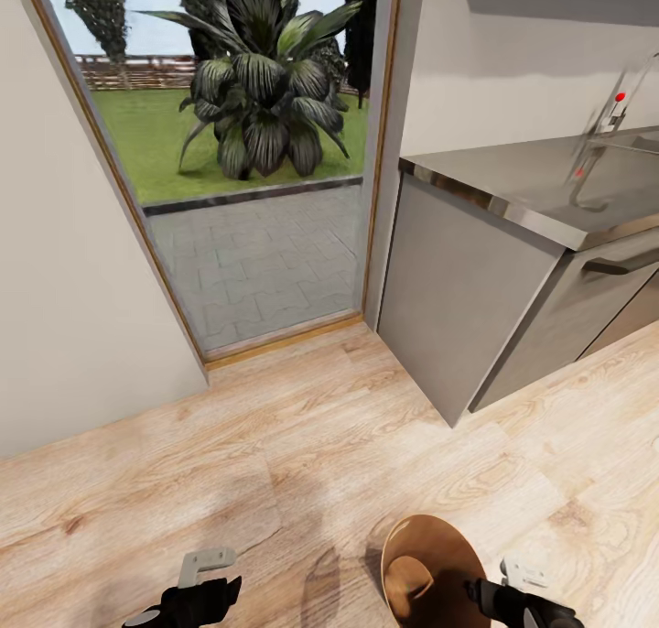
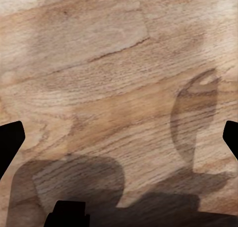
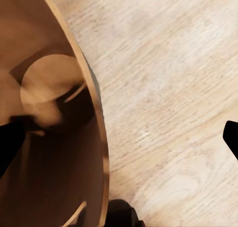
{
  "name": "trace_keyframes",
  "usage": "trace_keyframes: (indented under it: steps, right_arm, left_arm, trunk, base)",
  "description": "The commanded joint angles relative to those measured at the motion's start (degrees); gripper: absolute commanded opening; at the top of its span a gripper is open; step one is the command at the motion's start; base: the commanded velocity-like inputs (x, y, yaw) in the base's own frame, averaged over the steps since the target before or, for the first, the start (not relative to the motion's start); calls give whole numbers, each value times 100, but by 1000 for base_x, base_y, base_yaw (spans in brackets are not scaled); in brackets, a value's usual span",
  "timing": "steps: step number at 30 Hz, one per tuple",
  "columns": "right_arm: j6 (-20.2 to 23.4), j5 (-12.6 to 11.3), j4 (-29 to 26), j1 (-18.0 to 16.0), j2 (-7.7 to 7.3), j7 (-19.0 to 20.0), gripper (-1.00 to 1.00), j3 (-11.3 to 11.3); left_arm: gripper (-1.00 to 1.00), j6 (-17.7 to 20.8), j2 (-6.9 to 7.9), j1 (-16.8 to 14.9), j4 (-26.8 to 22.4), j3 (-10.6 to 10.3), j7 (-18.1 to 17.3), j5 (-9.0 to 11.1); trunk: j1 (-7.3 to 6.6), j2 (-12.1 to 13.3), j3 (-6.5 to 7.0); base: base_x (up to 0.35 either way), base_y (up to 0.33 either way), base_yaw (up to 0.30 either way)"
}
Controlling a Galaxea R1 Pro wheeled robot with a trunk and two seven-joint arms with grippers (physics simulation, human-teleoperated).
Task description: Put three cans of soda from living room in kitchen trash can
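Observation:
The tash can, coppery brown and round, stands on the wood floor at the bottom of the head view, just left of my right gripper. In the right wrist view its glossy inside and round bottom show. My right gripper is open there, with the can's rim running between its two dark fingertips. My left gripper hangs low over bare floor left of the can. It is open, with nothing between its fingers. The cans of soda are out of view.
A grey kitchen counter with a steel top and faucet stands at the right, its cabinet corner reaching toward the can. Ahead is a wood-framed glass door onto a paved patio and plant. A pale wall is at the left.

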Motion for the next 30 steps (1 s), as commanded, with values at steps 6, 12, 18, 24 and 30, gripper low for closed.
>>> trace_keyframes:
  steps: [6,12,18,24,30]
  right_arm:
    - [-1,-6,6,-1,39,0,100,5]
    - [4,-2,14,-1,40,0,-100,6]
    - [-55,-20,423,-208,13,-13,-100,6]
    - [-539,13,1205,-504,-16,-10,-100,9]
    - [-458,8,363,-528,24,158,-100,41]
  left_arm:
    - [100,2,0,0,0,-1,0,0]
    - [100,-1,0,0,0,0,0,0]
    - [100,0,0,0,0,1,0,0]
    - [100,4,0,0,0,1,0,0]
    - [100,-1,13,-1,-1,5,0,0]
  trunk:
    - [0,0,0]
    - [0,0,0]
    - [0,0,0]
    - [0,0,0]
    - [0,0,0]
  base:
    - [0,0,0]
    - [0,0,0]
    - [0,0,0]
    - [0,0,0]
    - [0,0,0]
